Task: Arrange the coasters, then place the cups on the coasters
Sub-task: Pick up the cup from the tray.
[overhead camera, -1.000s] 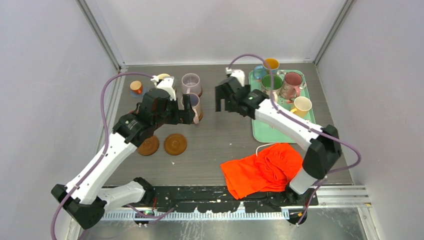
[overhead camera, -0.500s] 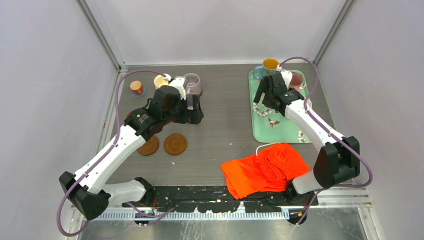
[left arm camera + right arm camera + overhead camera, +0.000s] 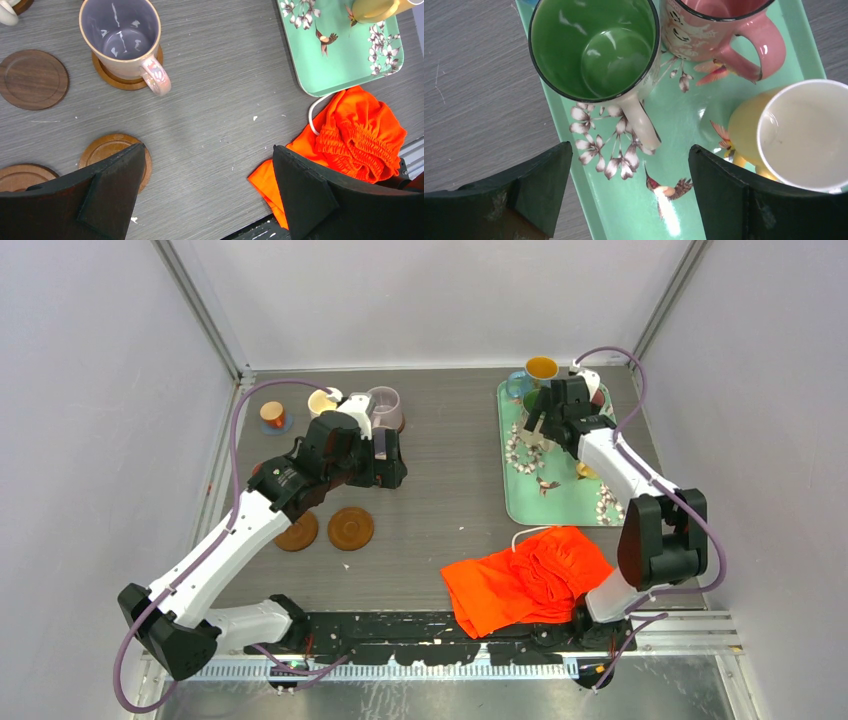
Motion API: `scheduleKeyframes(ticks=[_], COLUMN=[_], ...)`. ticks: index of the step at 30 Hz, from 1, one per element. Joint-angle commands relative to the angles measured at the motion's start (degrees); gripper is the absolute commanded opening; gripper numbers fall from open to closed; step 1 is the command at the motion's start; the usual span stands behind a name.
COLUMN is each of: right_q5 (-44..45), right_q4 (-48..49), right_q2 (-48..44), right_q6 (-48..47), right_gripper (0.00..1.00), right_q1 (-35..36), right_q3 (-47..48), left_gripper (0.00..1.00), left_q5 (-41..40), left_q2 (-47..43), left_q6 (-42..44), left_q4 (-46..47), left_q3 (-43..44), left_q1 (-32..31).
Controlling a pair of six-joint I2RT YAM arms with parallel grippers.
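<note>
green cup [image 3: 594,47] — rim cropped | left end effector [image 3: 207,195] spread | right end effector [image 3: 629,195] spread

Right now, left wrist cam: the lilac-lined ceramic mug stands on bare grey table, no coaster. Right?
No. The lilac-lined ceramic mug stands on a round brown wooden coaster, not bare table; the left wrist view shows the disc's rim under its base.

The left arm [image 3: 235,535] passes partly over the brown coasters [image 3: 350,527], its end just beside a lilac mug [image 3: 385,407]. The right arm [image 3: 615,465] stretches over the teal tray [image 3: 530,502]. An orange cloth [image 3: 530,575] lies nearby on the tabletop [image 3: 450,470].
</note>
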Motion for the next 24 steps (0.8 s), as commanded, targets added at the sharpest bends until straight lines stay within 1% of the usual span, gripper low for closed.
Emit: scheduleKeyframes(ticks=[1, 7, 9, 13, 18, 24], right_q5=[-2.4, -3.8, -3.6, -3.5, -4.8, -5.2], right_q4=[5.2, 4.7, 5.0, 5.8, 5.4, 4.8], right_q2=[1.9, 4.9, 5.6, 7.1, 8.3, 7.9], right_q6=[-3.5, -4.3, -4.6, -4.9, -3.8, -1.9], right_gripper=[0.87, 0.72, 0.69, 0.67, 0.55, 0.37], right_q1=[-0.7, -1.3, -1.2, -1.4, -1.3, -1.3], right_q3=[1.2, 3.0, 2.9, 2.8, 3.3, 2.7], left_gripper=[1.0, 1.0, 1.0, 1.0, 1.0, 1.0], left_q5=[0.5, 0.5, 0.5, 0.8, 0.9, 1.3], left_q2=[-1.6, -2.1, -2.2, -2.3, -2.3, -2.0], left_q6=[0.4, 0.3, 0.2, -0.1, -0.3, -0.7], left_q4=[1.3, 1.2, 1.1, 1.4, 1.4, 1.8], left_q3=[0.8, 0.6, 0.5, 0.1, 0.1, -0.1], left_q1=[-0.2, -0.2, -0.2, -0.2, -0.2, -0.2])
